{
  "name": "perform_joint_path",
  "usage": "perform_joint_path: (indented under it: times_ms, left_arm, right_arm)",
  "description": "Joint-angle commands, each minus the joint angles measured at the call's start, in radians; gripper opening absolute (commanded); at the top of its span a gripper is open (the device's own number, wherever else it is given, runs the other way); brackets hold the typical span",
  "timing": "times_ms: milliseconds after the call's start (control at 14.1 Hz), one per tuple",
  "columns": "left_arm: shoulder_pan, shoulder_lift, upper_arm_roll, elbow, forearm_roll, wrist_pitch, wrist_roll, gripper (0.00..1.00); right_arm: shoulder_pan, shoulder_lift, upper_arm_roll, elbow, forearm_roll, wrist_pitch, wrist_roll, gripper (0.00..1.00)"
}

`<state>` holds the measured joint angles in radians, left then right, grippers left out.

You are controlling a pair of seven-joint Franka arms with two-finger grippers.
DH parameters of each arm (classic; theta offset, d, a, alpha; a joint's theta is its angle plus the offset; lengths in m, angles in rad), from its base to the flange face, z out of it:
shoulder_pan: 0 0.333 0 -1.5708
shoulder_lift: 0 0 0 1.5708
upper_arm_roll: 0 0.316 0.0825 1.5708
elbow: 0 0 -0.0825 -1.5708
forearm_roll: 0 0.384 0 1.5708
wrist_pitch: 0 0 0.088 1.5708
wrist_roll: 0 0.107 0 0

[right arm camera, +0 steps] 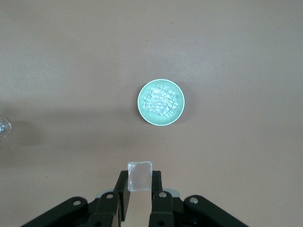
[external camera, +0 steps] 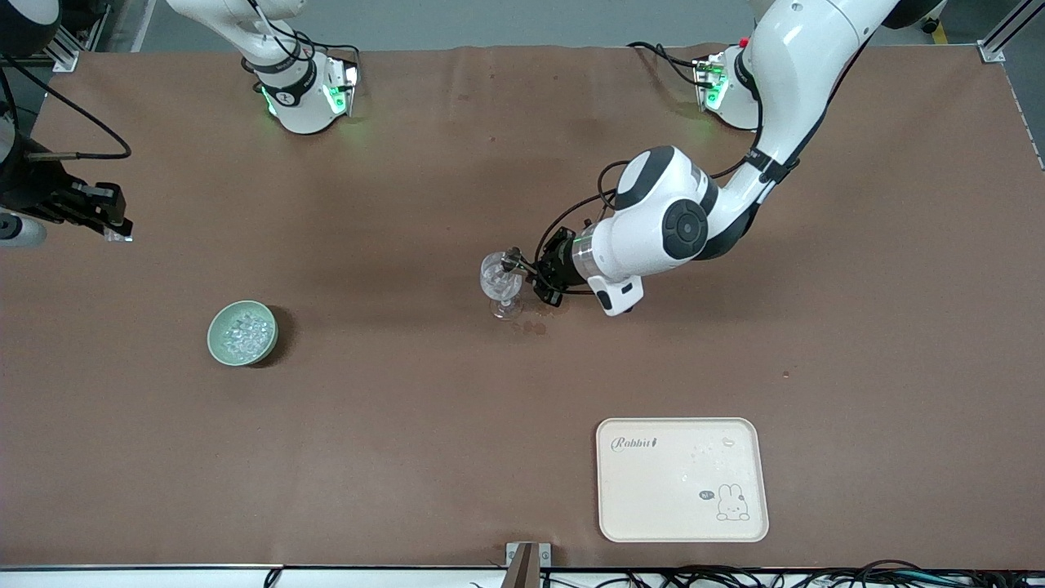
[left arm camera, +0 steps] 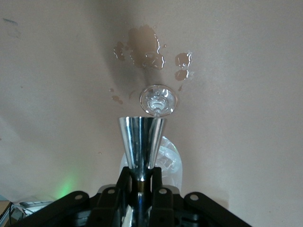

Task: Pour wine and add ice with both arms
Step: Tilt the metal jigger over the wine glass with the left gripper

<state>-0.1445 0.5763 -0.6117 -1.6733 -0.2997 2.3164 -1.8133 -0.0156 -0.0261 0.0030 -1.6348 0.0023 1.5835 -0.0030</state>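
A clear stemmed glass (external camera: 500,284) stands mid-table; its foot (left arm camera: 158,99) and cup show in the left wrist view. My left gripper (external camera: 529,271) is shut on a shiny metal measuring cup (left arm camera: 141,142), held tipped at the glass's rim. A pale green bowl (external camera: 220,327) holds the ice (external camera: 245,333), toward the right arm's end; it also shows in the right wrist view (right arm camera: 161,102). My right gripper (external camera: 114,224) is high over the table near that end, shut on a clear square-ended piece (right arm camera: 139,175).
Wet spill marks (external camera: 535,327) lie on the brown table cover beside the glass's foot, also in the left wrist view (left arm camera: 144,45). A cream rabbit tray (external camera: 653,506) with a few drops on it lies near the front edge, toward the left arm's end.
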Motion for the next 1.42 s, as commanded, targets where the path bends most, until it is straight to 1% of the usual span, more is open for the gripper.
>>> perform_joint_path:
  times_ms: [0,213,425,709,921,1346]
  left_arm:
    - [-0.023,-0.007,0.009,0.01,0.04,0.006,-0.053,0.0]
    - [-0.026,-0.004,0.007,0.029,0.134,0.006,-0.133,0.0]
    - [-0.05,0.001,0.007,0.033,0.188,0.006,-0.19,0.0]
    - [-0.053,-0.001,0.007,0.035,0.197,0.006,-0.193,0.0]
    - [-0.063,0.001,0.007,0.037,0.244,0.006,-0.236,0.0]
    - [-0.043,0.019,0.003,0.04,0.235,-0.002,-0.225,0.0]
  right_arm:
    - [-0.014,-0.003,0.008,0.001,0.008,0.0,-0.011,0.03]
    - [-0.014,-0.003,0.008,0.001,0.008,0.0,-0.011,0.03]
    - [-0.014,-0.003,0.008,0.001,0.008,0.0,-0.011,0.03]
    - [-0.014,-0.003,0.008,0.001,0.008,-0.002,-0.011,0.03]
    - [-0.015,-0.003,0.008,0.001,0.008,-0.002,-0.011,0.03]
    - [-0.015,-0.005,0.008,0.001,0.01,-0.002,-0.011,0.04]
